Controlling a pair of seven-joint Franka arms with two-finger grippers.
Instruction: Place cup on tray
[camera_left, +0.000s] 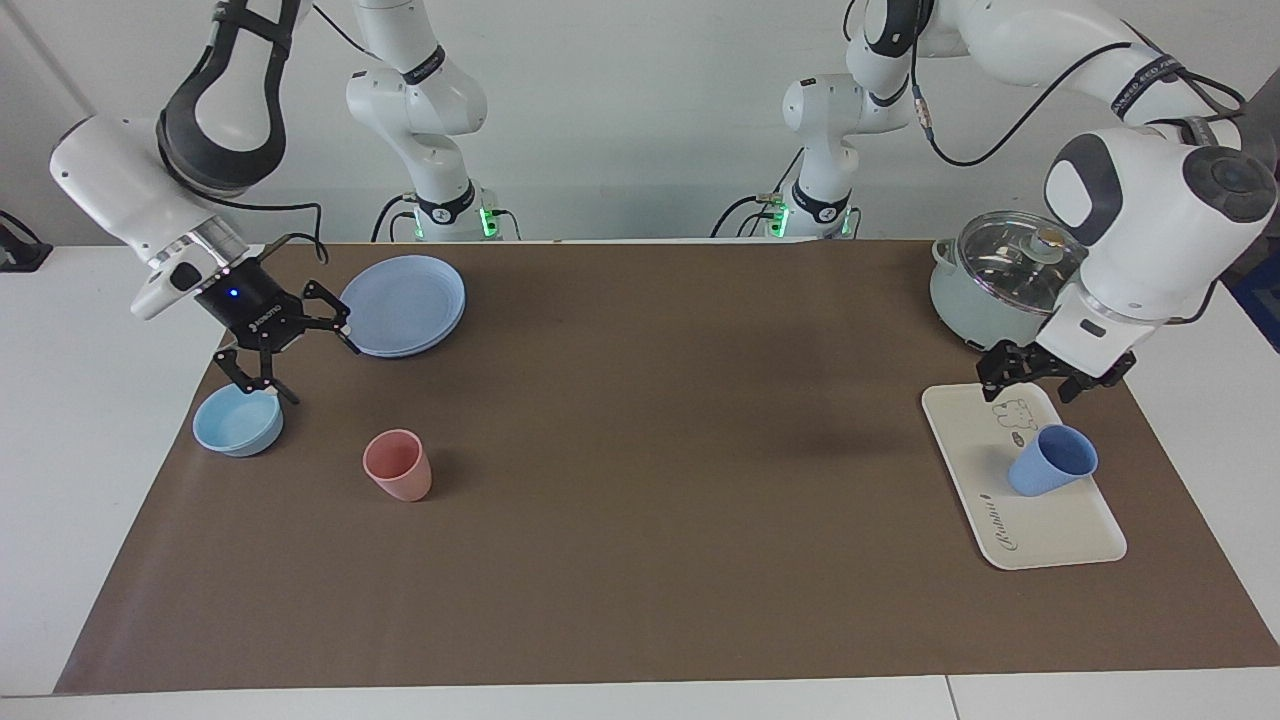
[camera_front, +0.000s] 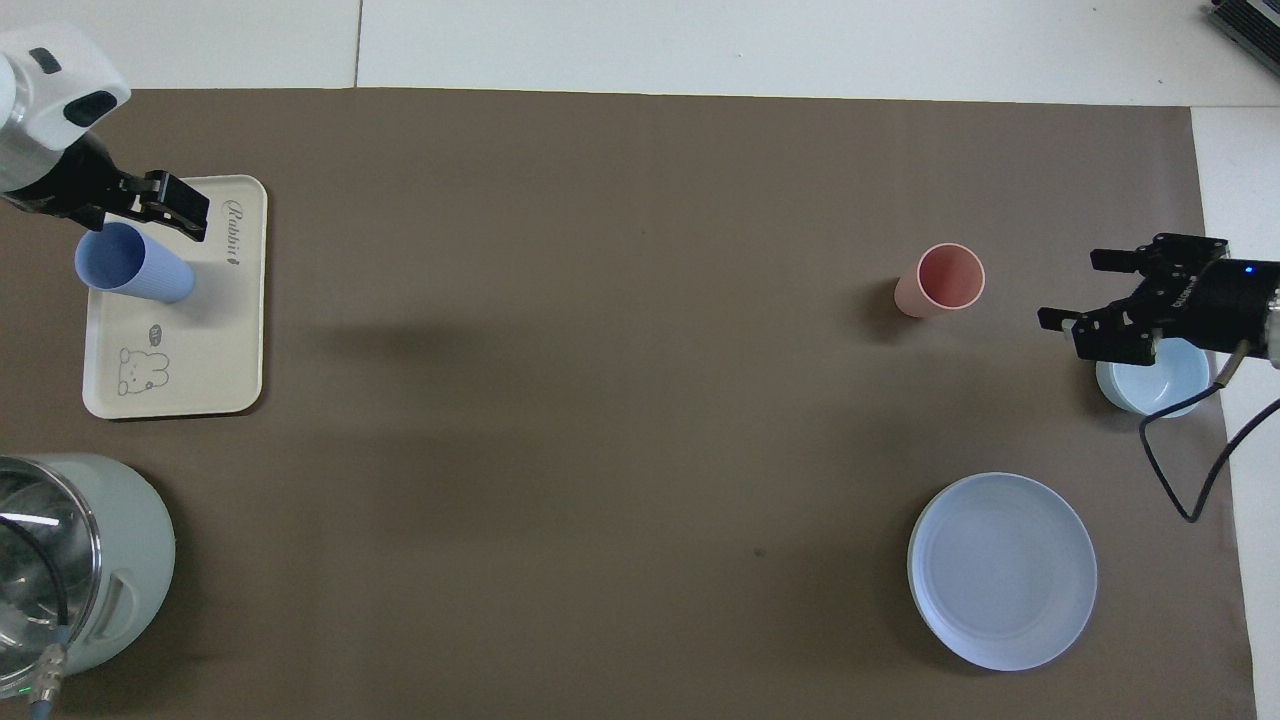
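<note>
Overhead view showing cup (camera_front: 134, 264) standing on tray (camera_front: 200, 330), its long axis tilting, mouth leaning toward left arm's end of table. Left gripper (camera_left: 1040, 375) hanging over tray's end away from robot bases, just above cup, fingers spread wide, gripping nothing. Right gripper (camera_left: 290, 362) waiting over light-blue bowl (camera_left: 238, 421), fingers spread wide, gripping nothing; pink tumbler (camera_left: 398, 465) and blue plate (camera_left: 405, 304) sitting near it.

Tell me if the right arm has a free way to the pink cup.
Probably yes: the right gripper hangs open above the bowl, and only bare mat lies between it and the upright pink cup.
</note>
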